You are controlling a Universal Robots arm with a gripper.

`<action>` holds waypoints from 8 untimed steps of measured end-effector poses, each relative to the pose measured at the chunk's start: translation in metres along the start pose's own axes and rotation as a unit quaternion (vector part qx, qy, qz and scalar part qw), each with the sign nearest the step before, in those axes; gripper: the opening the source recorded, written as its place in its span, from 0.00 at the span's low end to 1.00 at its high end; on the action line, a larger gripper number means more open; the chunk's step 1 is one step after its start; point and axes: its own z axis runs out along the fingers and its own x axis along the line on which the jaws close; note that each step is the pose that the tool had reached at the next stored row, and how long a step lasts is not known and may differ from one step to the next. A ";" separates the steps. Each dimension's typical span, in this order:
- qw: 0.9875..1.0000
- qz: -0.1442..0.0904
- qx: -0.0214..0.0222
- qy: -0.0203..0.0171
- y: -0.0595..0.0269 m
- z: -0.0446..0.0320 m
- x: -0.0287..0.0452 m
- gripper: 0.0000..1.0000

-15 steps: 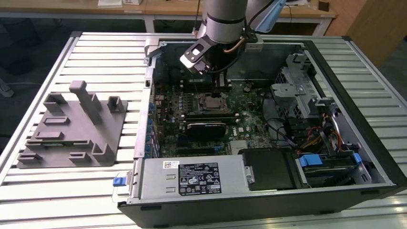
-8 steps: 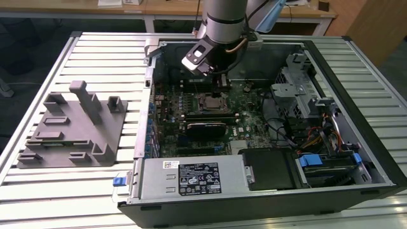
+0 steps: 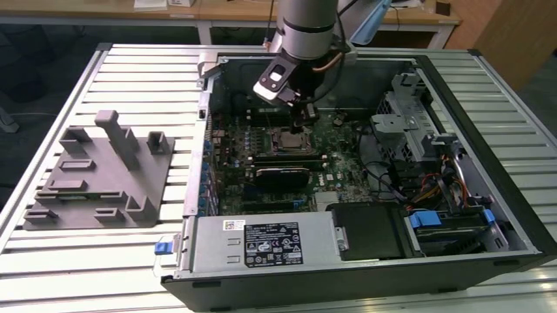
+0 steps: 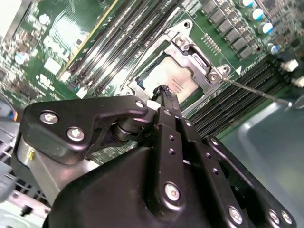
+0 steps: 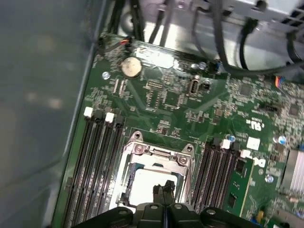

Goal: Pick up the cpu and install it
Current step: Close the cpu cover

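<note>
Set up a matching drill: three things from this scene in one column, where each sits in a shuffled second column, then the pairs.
1. cpu
2. grey slotted block
3. gripper

A. on the slatted table, outside the computer case
B. right over the socket, jaws together
C. lying in the motherboard socket

Pairs: 1-C, 2-A, 3-B

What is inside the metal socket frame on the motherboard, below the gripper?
The cpu lies inside the socket frame, silver top showing. The gripper, fingers together, covers part of it; the socket contacts beneath are hidden.
</note>
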 end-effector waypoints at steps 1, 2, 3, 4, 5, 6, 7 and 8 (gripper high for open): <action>1.000 -0.009 0.000 0.000 0.0000 0.0000 0.0000 0.11; 1.000 -0.018 -0.001 0.000 0.0000 0.0000 0.0000 0.11; 1.000 -0.027 -0.001 0.000 0.0000 0.0001 0.0000 0.11; 0.999 -0.036 -0.001 0.000 0.0000 0.0001 0.0000 0.11; 0.999 -0.045 -0.002 0.000 0.0000 0.0001 0.0000 0.11; 0.999 -0.054 -0.002 0.000 0.0000 0.0001 0.0000 0.11; 0.998 -0.064 -0.003 0.000 0.0000 0.0002 0.0000 0.11; 0.997 -0.073 -0.003 0.000 0.0000 0.0003 0.0000 0.11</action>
